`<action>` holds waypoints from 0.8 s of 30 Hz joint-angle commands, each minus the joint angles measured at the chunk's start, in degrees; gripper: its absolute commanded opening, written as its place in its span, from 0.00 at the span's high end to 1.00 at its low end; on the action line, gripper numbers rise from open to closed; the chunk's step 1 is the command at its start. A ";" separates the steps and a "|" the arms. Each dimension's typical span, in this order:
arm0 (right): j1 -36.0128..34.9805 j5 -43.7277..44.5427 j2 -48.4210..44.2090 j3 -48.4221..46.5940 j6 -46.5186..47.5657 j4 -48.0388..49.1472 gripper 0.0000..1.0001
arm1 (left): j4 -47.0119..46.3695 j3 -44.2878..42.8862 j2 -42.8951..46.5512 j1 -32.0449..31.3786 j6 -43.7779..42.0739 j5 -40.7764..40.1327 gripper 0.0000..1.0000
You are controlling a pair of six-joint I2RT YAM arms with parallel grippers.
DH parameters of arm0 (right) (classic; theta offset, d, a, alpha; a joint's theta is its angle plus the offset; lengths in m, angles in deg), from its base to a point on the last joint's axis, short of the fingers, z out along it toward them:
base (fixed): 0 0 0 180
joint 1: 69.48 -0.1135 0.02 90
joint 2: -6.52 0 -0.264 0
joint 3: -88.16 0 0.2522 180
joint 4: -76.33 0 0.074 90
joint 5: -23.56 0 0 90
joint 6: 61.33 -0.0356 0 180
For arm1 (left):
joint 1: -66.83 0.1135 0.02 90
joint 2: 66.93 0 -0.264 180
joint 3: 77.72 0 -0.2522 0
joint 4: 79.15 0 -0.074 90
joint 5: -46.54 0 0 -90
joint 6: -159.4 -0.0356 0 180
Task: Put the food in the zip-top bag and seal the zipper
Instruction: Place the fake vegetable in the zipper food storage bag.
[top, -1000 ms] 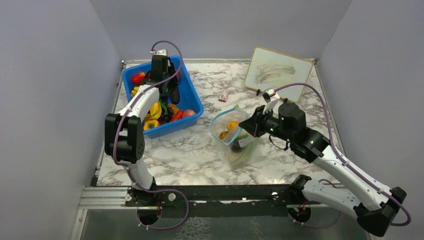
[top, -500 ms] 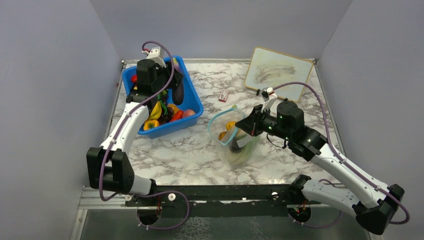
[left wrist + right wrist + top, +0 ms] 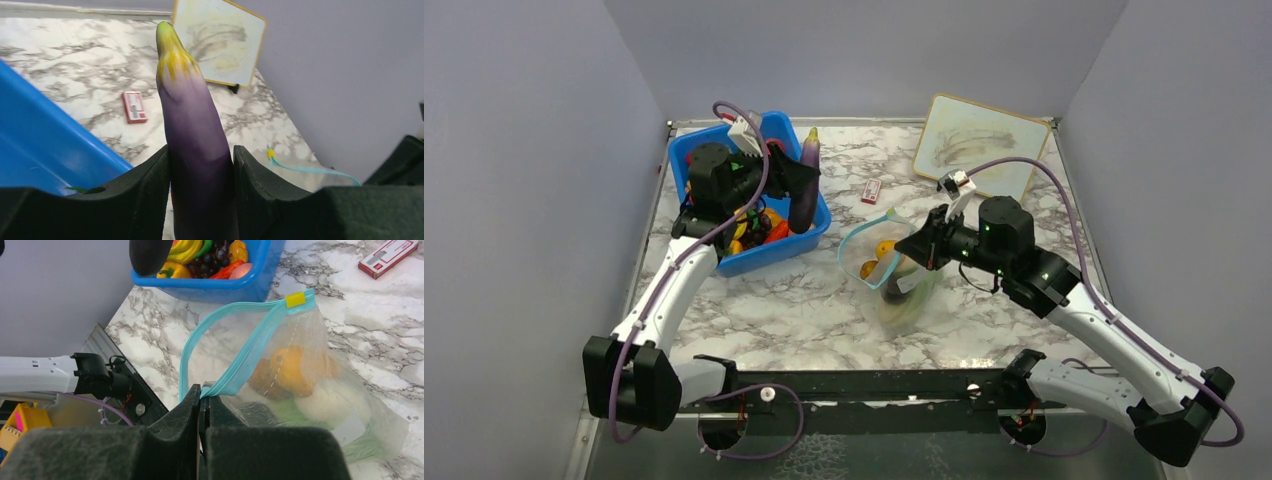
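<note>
Over the marbled bench (image 3: 804, 300), grey walls (image 3: 524, 150) all round, my left fingers (image 3: 145, 195) clamp the eggplant (image 3: 192, 135) over the blue bin (image 3: 754, 262); my right fingers (image 3: 175, 440) pinch the zipper (image 3: 245, 355) of the zip-top bag (image 3: 350, 405), mouth open, food (image 3: 287, 370) inside.

Layout on table (image 3: 804, 310): bin (image 3: 769, 258) at far-left corner; board (image 3: 980, 147) at far-right corner; box (image 3: 871, 191) between them; bag (image 3: 894, 275) at centre, right of bin, food (image 3: 886, 250) inside; eggplant (image 3: 805, 190) over bin's right rim
</note>
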 commanded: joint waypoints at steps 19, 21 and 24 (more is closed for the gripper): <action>0.06 -2.67 -1.90 2.67 -2.99 8.39 0.99 | -22.40 11.02 11.63 -18.22 1.60 2.08 0.73; 0.05 -2.80 -2.02 2.64 -2.70 8.49 0.99 | -23.91 11.63 11.09 -19.77 1.76 1.31 0.73; 0.05 -2.67 -2.02 2.46 -2.43 8.32 0.99 | -28.81 14.28 10.49 -22.35 1.20 -0.99 0.73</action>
